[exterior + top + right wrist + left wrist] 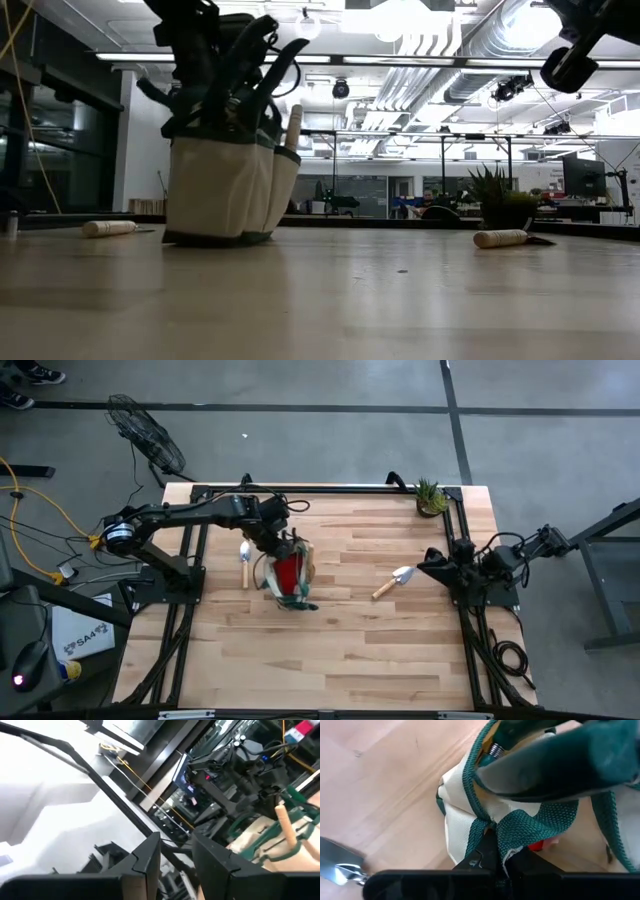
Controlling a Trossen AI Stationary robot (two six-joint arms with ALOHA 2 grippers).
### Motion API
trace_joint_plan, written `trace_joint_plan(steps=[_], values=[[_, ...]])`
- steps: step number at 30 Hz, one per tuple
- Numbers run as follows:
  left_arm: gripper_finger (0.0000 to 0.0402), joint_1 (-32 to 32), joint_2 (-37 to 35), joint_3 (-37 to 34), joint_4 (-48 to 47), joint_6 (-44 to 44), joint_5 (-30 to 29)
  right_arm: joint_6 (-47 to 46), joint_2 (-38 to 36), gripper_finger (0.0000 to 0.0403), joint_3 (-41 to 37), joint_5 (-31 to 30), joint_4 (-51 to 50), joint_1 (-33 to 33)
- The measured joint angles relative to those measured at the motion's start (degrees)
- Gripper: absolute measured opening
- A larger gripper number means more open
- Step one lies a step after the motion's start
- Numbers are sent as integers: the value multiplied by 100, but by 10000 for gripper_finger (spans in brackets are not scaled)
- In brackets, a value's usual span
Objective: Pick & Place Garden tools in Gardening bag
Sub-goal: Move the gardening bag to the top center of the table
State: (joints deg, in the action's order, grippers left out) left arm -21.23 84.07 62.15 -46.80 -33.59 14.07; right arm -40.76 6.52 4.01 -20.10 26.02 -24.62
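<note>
The left gripper (495, 857) is pinched shut on a green strap of the gardening bag (287, 575), which stands left of centre in the high view. In the left wrist view the fingers (482, 852) clamp the woven trim where it meets the beige cloth, and a green-handled pruner (560, 765) crosses the top of that frame. A red cloth (286, 572) shows inside the bag, and a wooden handle (293, 127) sticks up from its right side in the low view.

One trowel (244, 561) lies just left of the bag, close to it. A second trowel (393, 581) lies right of centre, well apart from the bag, with bare table (340, 650) between them and across the whole lower half of the high view.

The right gripper (175, 852) waits over the table near its right edge, raised, its fingers partly apart and holding nothing. A potted plant (431, 496) stands at the upper right corner.
</note>
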Motion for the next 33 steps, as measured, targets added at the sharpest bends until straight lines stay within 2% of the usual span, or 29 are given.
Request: trace_joint_plan(steps=[3,6,8,11,16,21,24,27,33], values=[[0,0,2,0,23,-172,52,-147,2,103,0,-164,-7,-2],[0,0,2,-1,-80,-304,23,-457,66,103,0,-689,-22,-2],[0,0,2,-1,-155,-404,-35,-813,204,103,0,-989,-51,-2],[0,2,2,0,-187,-523,-93,-874,610,103,96,-1259,-54,0],[0,2,2,0,-83,-696,-117,-446,1845,103,777,-1351,-64,0],[0,-9,2,0,33,-723,-163,321,3368,103,1916,-1490,-473,33],[0,-11,2,0,30,-728,-165,316,4315,103,2646,-1488,-811,226],[0,-11,2,0,26,-745,-165,-179,5165,103,3356,-1170,-1198,592],[0,-11,2,0,17,-742,-165,-1300,6662,106,4691,548,-2023,1382]])
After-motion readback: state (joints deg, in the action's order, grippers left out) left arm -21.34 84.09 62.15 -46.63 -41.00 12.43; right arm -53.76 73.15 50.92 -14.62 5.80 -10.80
